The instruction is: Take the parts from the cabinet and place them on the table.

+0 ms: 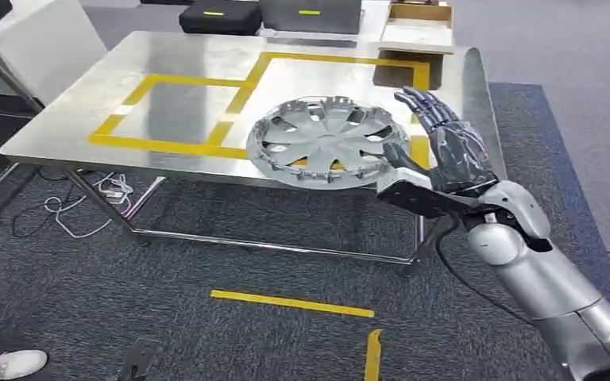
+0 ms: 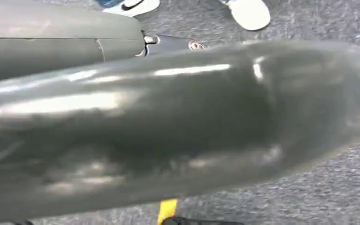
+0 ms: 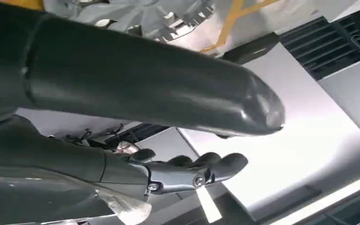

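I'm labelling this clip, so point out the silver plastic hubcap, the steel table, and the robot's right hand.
silver plastic hubcap (image 1: 323, 143), head view, on its centre hub.
steel table (image 1: 71, 119), head view, on bare metal near the left edge.
right hand (image 1: 445, 147), head view, on the palm.

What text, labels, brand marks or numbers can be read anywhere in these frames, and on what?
No readable words or numbers.
Black cases behind the table: each has a small yellow-green strip, too small to tell if it is text.
White shoe: a dark swoosh-like mark, no lettering.
Wheel cover: no legible marking.
Yellow tape on the table: plain lines.
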You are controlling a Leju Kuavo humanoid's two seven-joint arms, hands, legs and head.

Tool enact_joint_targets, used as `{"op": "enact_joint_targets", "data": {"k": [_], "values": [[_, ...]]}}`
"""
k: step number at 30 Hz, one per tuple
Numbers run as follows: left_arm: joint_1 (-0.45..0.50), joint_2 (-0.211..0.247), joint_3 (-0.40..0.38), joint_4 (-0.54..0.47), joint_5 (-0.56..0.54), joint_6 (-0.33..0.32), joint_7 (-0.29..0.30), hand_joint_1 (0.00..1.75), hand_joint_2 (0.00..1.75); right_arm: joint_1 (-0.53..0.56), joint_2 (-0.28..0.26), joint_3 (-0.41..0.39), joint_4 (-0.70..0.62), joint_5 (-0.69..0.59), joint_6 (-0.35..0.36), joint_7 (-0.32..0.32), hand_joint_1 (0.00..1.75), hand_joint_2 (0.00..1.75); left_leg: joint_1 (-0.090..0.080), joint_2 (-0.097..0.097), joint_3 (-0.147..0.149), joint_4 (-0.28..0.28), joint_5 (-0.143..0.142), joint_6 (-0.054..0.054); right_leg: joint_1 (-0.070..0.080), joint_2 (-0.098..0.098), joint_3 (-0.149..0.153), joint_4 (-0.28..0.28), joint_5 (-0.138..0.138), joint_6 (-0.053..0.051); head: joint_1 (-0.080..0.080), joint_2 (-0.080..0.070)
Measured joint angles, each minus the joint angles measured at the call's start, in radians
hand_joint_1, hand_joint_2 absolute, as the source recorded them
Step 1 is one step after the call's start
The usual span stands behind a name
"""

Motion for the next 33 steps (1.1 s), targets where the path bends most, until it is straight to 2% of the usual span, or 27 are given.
{"op": "enact_joint_targets", "data": {"k": [1,2,3,4,6,7,8,10,11,12,13,14,16,17,18,19,20,21,22,23,25,27,28,29,31,32,33], "values": [[0.0,-0.001,0.0,0.0,0.0,0.0,0.0,0.0,0.0,0.002,0.0,0.0,0.0,0.0,0.0,0.0,0.0,0.0,0.0,0.0,-0.017,0.078,-0.034,-0.001,0.001,0.0,-0.011,0.001,0.009,0.0,0.0,0.0],[0.0,-0.001,0.0,0.0,0.0,0.0,0.0,0.0,0.0,0.004,0.0,0.0,0.0,0.0,0.0,0.0,0.0,0.0,0.0,0.0,-0.018,0.115,-0.034,-0.002,0.002,0.0,-0.022,0.002,0.016,0.001,0.0,0.0],[0.0,0.0,0.0,0.0,0.0,0.0,0.0,0.0,0.0,0.006,0.0,0.0,0.0,0.0,0.0,0.0,0.0,0.0,0.0,0.0,-0.003,0.111,-0.011,-0.001,0.003,0.0,-0.032,0.003,0.023,0.002,0.0,0.0],[0.0,0.0,0.0,0.0,0.0,0.0,0.0,0.0,0.0,0.007,-0.001,0.0,0.0,0.0,0.0,0.0,0.0,0.0,0.0,0.0,0.028,0.073,0.024,0.002,0.004,0.001,-0.042,0.005,0.028,0.005,0.0,0.0],[0.0,0.001,0.0,0.0,0.0,0.0,0.0,0.0,0.0,0.008,-0.004,-0.002,0.0,0.0,0.0,0.001,0.0,0.0,-0.001,-0.001,0.146,-0.104,0.079,0.012,0.004,0.001,-0.056,0.013,0.036,0.012,0.0,0.0],[-0.002,0.002,0.0,0.0,0.0,0.0,0.0,0.0,0.0,0.008,-0.005,-0.004,-0.001,0.001,0.0,0.001,0.0,0.0,-0.003,-0.002,0.19,-0.174,0.06,0.017,0.007,0.0,-0.062,0.017,0.038,0.016,0.0,0.0],[-0.002,0.002,0.0,0.0,0.0,0.0,0.0,0.0,0.0,0.008,-0.007,-0.008,-0.001,0.001,-0.001,0.001,0.0,0.0,-0.005,-0.003,0.202,-0.202,0.055,0.02,0.008,-0.001,-0.067,0.02,0.043,0.021,0.002,0.0],[-0.001,0.002,0.0,0.0,0.0,0.0,0.0,0.0,0.0,0.008,-0.007,-0.008,-0.002,0.002,-0.001,0.001,0.0,0.0,-0.008,-0.003,0.193,-0.203,0.056,0.022,0.006,-0.001,-0.074,0.02,0.057,0.034,0.0,0.0],[-0.001,0.002,0.0,0.0,0.0,0.0,0.0,0.0,0.0,0.009,-0.007,-0.008,-0.002,0.002,-0.001,0.001,0.0,0.0,-0.008,-0.002,0.189,-0.204,0.061,0.028,0.006,-0.001,-0.076,0.02,0.062,0.04,0.002,0.0],[0.0,0.0,0.0,0.0,0.0,0.0,0.0,0.0,0.0,0.009,-0.012,-0.009,-0.002,0.002,-0.001,0.001,0.0,0.0,0.0,0.002,0.186,-0.213,0.072,0.041,0.005,0.001,-0.084,0.026,0.049,0.044,0.002,0.0],[-0.001,0.0,0.0,0.0,0.0,0.0,0.0,0.0,0.0,0.009,-0.015,-0.01,-0.003,0.002,-0.001,0.001,0.0,0.0,-0.002,0.004,0.179,-0.213,0.079,0.046,0.005,0.002,-0.102,0.053,0.014,0.049,0.003,0.0],[-0.002,0.002,0.0,0.0,0.001,0.0,0.0,0.0,0.0,0.008,-0.015,-0.011,-0.003,0.002,-0.001,0.001,0.0,0.0,-0.002,0.004,0.17,-0.213,0.085,0.053,0.004,0.001,-0.123,0.112,-0.037,0.054,0.006,0.0],[-0.003,0.002,0.0,0.0,0.0,0.0,0.0,0.0,0.0,0.012,-0.016,-0.013,-0.003,0.003,-0.001,0.002,0.0,0.0,-0.005,0.004,0.15,-0.212,0.098,0.057,0.0,0.001,-0.176,0.273,-0.121,0.06,0.005,0.0],[-0.002,0.002,0.0,0.0,0.0,0.0,-0.002,0.0,0.0,0.013,-0.017,-0.013,-0.003,0.003,-0.001,0.002,0.0,0.0,-0.005,0.004,0.14,-0.212,0.104,0.057,0.0,0.001,-0.19,0.322,-0.129,0.062,0.005,0.0],[-0.001,0.002,0.0,0.0,0.0,0.0,-0.005,0.0,0.0,0.016,-0.018,-0.013,-0.003,0.004,-0.001,0.003,0.0,0.0,-0.006,0.004,0.132,-0.212,0.11,0.056,0.0,0.001,-0.188,0.338,-0.115,0.062,0.005,0.0],[-0.001,0.002,0.0,0.0,0.001,0.001,-0.007,0.0,0.0,0.018,-0.019,-0.013,-0.003,0.008,-0.002,0.004,0.0,0.0,-0.007,0.004,0.122,-0.212,0.118,0.055,0.0,0.001,-0.159,0.305,-0.07,0.059,0.005,0.0],[-0.001,0.002,0.0,0.0,0.002,0.002,-0.01,0.0,0.0,0.018,-0.021,-0.013,-0.003,0.014,-0.003,0.005,0.0,0.0,-0.008,0.004,0.117,-0.212,0.123,0.053,0.0,0.001,-0.108,0.23,-0.027,0.054,0.005,0.0],[-0.001,0.002,0.0,0.0,0.003,0.003,-0.011,0.0,0.0,0.018,-0.021,-0.014,-0.003,0.019,-0.005,0.007,0.0,0.0,-0.008,0.004,0.114,-0.212,0.126,0.052,0.0,0.001,-0.061,0.158,-0.008,0.05,0.005,0.0],[-0.001,0.002,0.0,0.0,0.003,0.003,-0.011,0.0,0.0,0.016,-0.021,-0.015,-0.004,0.021,-0.007,0.007,0.0,0.0,-0.008,0.004,0.114,-0.211,0.13,0.048,0.002,0.0,0.005,0.05,-0.014,0.042,0.005,0.0],[-0.002,0.001,0.0,0.0,0.003,0.004,-0.012,0.0,0.0,0.015,-0.021,-0.016,-0.007,0.024,-0.009,0.007,0.0,0.0,-0.012,0.004,0.109,-0.21,0.134,0.043,0.007,0.001,0.043,0.01,-0.029,0.039,0.003,0.0],[-0.002,0.001,0.0,0.0,0.003,0.004,-0.012,0.0,0.0,0.016,-0.021,-0.016,-0.009,0.027,-0.014,0.007,0.0,0.0,-0.01,0.005,0.105,-0.209,0.144,0.031,0.009,0.001,0.041,-0.001,-0.031,0.036,0.005,0.0],[-0.002,0.001,0.0,0.0,0.003,0.005,-0.012,0.0,0.0,0.02,-0.021,-0.016,-0.009,0.029,-0.015,0.007,0.0,0.0,-0.012,0.004,0.1,-0.207,0.147,0.021,0.002,0.001,0.04,-0.013,-0.023,0.02,0.003,0.0],[-0.002,0.002,0.0,0.0,0.003,0.005,-0.012,0.0,0.0,0.021,-0.021,-0.016,-0.01,0.03,-0.017,0.007,0.0,0.0,-0.01,0.002,0.094,-0.192,0.127,0.016,0.0,-0.002,0.039,-0.016,-0.016,0.014,0.002,0.0],[-0.002,0.002,0.0,0.0,0.003,0.006,-0.012,0.0,0.0,0.02,-0.022,-0.017,-0.01,0.031,-0.02,0.008,0.0,0.0,-0.009,0.002,0.077,-0.143,0.087,0.01,0.0,-0.002,0.034,-0.016,-0.012,0.007,0.002,0.0],[0.0,0.002,0.0,0.0,0.003,0.006,-0.012,0.0,0.0,0.023,-0.022,-0.016,-0.01,0.034,-0.023,0.008,0.0,0.0,-0.004,0.002,0.017,0.017,0.003,0.001,0.002,-0.003,0.024,-0.015,-0.005,0.0,0.003,0.0],[0.001,0.002,0.0,0.0,0.003,0.006,-0.012,0.0,0.0,0.027,-0.022,-0.016,-0.01,0.035,-0.023,0.008,0.0,0.0,-0.003,0.002,-0.007,0.086,-0.021,-0.002,0.003,-0.005,0.019,-0.014,-0.003,0.0,0.002,0.0],[0.002,0.001,0.0,0.0,0.003,0.006,-0.012,0.0,0.0,0.031,-0.022,-0.016,-0.009,0.037,-0.023,0.007,0.0,0.0,-0.002,0.002,-0.01,0.106,-0.017,-0.004,0.003,-0.006,0.015,-0.012,0.0,0.0,0.003,0.0]]}}
